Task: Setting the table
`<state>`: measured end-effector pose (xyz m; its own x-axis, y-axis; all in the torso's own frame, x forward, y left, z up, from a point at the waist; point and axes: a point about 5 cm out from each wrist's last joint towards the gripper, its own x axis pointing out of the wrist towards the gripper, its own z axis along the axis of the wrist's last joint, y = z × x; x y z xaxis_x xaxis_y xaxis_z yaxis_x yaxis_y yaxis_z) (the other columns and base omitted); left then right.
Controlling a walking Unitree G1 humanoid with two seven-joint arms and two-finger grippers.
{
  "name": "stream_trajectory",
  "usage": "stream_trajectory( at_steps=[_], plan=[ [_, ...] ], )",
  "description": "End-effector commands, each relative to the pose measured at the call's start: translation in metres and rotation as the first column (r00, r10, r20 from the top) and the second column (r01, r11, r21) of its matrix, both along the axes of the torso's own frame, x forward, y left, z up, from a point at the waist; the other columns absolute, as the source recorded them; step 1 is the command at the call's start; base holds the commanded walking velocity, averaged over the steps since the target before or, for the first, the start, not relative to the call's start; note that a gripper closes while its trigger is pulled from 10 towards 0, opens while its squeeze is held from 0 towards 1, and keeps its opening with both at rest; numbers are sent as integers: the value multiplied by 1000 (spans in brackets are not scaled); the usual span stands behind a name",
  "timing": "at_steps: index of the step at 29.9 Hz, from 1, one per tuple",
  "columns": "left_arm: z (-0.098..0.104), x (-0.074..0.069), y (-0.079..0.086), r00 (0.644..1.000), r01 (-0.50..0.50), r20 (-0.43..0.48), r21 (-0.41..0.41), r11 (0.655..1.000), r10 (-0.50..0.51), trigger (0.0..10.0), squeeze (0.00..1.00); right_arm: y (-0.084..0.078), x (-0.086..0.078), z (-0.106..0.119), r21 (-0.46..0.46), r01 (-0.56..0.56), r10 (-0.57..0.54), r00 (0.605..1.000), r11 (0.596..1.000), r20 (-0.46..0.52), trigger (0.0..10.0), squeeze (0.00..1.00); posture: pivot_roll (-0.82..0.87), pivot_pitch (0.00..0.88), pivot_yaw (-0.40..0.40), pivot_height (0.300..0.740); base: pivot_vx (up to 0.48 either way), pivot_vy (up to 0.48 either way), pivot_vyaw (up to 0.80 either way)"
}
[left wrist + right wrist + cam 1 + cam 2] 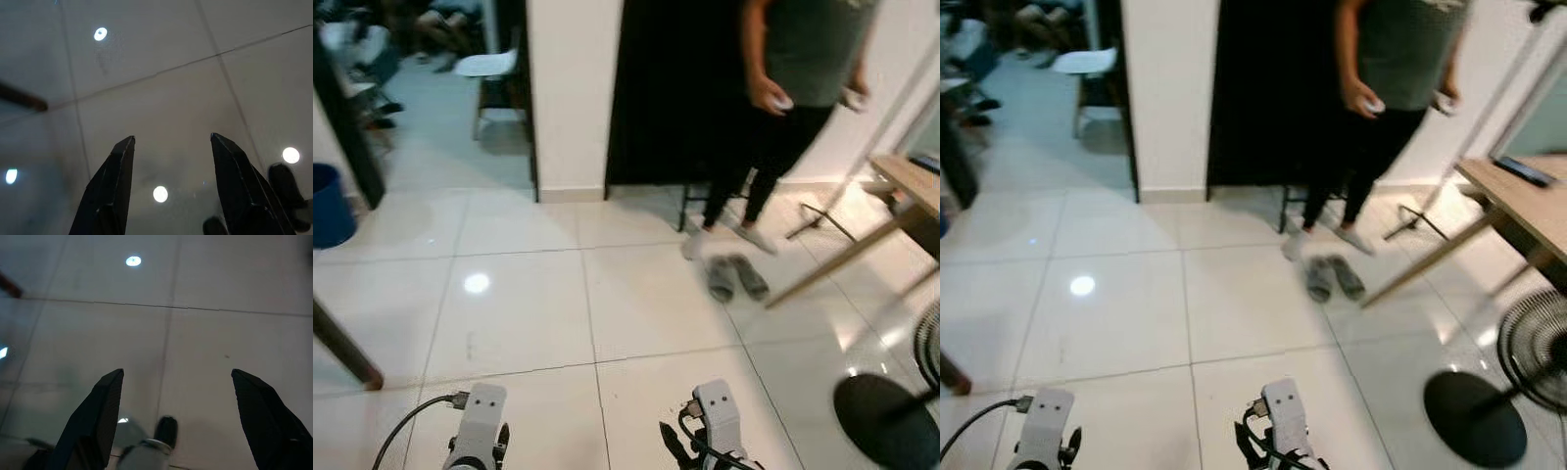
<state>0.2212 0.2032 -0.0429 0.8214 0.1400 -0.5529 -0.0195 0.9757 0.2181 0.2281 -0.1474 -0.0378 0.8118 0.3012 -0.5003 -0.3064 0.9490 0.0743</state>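
A wooden table (1528, 201) reaches in from the right edge, with a dark flat object (1524, 170) lying on it. Both my arms hang low at the bottom of the head views, left wrist (478, 421) and right wrist (720, 416) above the white tiled floor. In the left wrist view my left gripper (171, 139) is open over bare tiles, nothing between its fingers. In the right wrist view my right gripper (178, 374) is open wide over the floor, holding nothing.
A person (798, 88) in a grey top and dark trousers stands ahead by a dark doorway. A pair of grey slippers (734, 277) lies on the tiles. A black standing fan (1528, 372) is at the right. A blue bin (328, 204) and white chair (489, 69) are at the left.
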Motion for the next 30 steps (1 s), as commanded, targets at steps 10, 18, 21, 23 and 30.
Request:
stream_trajectory(
  at_steps=[10,18,21,23,30],
  plan=[
    [-3,-4,-2,1000,2,-15,-10,1000,-2,10000,0,-4,-1,-1,-6,11,-11,1000,1000,-5,10000,0,-12,0,20,740,0,0,-748],
    [-4,-3,-2,1000,-1,-16,-12,1000,0,10000,0,-4,-1,-1,-6,11,-11,1000,1000,-6,10000,0,-11,0,19,740,0,0,-748],
    [-4,-4,-2,1000,0,-16,-13,1000,0,10000,0,-4,-1,-1,-5,11,-11,1000,1000,-6,10000,0,-12,0,20,740,0,0,-750],
    [-4,-4,-2,1000,0,-16,-13,1000,0,10000,0,-4,-1,-1,-5,11,-11,1000,1000,-6,10000,0,-12,0,20,740,0,0,-744],
    [-4,-4,-2,1000,1,-16,-13,1000,-1,10000,0,-4,-2,-2,-5,13,-13,1000,1000,-7,10000,0,-12,0,20,740,0,0,-749]
  ],
)
